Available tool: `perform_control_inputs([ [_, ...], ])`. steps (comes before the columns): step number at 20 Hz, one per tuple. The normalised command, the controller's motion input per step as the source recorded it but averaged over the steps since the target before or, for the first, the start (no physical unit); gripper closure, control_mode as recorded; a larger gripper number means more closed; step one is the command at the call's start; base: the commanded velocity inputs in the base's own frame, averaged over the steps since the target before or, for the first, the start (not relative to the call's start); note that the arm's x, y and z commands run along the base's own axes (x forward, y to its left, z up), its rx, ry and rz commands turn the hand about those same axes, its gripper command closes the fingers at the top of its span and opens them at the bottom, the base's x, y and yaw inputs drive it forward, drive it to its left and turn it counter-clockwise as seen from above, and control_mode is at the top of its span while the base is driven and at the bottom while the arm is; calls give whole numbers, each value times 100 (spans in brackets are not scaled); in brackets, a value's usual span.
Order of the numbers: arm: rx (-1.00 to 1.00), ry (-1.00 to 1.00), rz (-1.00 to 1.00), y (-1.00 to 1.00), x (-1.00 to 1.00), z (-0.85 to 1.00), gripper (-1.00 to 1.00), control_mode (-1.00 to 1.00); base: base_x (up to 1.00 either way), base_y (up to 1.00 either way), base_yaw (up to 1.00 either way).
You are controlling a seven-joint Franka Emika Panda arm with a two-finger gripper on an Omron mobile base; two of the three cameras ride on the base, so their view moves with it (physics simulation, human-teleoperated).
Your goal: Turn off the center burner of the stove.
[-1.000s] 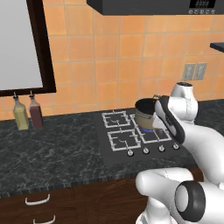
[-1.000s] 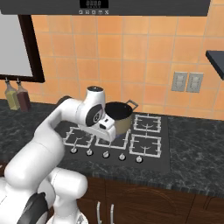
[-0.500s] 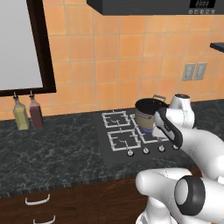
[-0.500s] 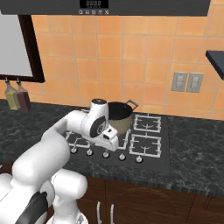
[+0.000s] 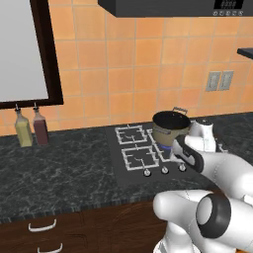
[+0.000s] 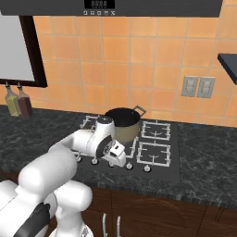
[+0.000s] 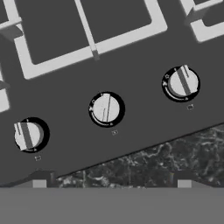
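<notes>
Hand view: two finger tips (image 7: 39, 183) poke up at the bottom edge, set wide apart, holding nothing, so the fingers are open. Just above them a strip of dark speckled surface (image 7: 175, 151), then the stove (image 7: 131, 57) front edge with three round silver knobs in a slanted row: left knob (image 7: 28, 135), middle knob (image 7: 106, 109) mid-frame, right knob (image 7: 181, 83). Beyond the knobs, parts of white grates across the top. Left base view: gripper (image 5: 180, 148) low at mid-right, over the knob row, three knobs visible there. Behind it a tan pot (image 5: 170, 127) sits on the center burner (image 5: 167, 147), blue flame at its base. Two bottles (image 5: 30, 128) far left against the orange tile wall.
</notes>
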Motion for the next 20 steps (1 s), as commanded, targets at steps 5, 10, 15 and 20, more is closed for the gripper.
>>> perform_control_inputs([
  [5,-1,-4,0,-2,19,-24,-100,-100,0,0,0],
  [10,0,0,0,-2,23,-11,-100,-100,0,0,0],
  [15,0,-1,0,-6,13,-3,-100,-100,0,0,0],
  [20,0,-1,0,-8,10,-1,-100,-100,0,0,0],
])
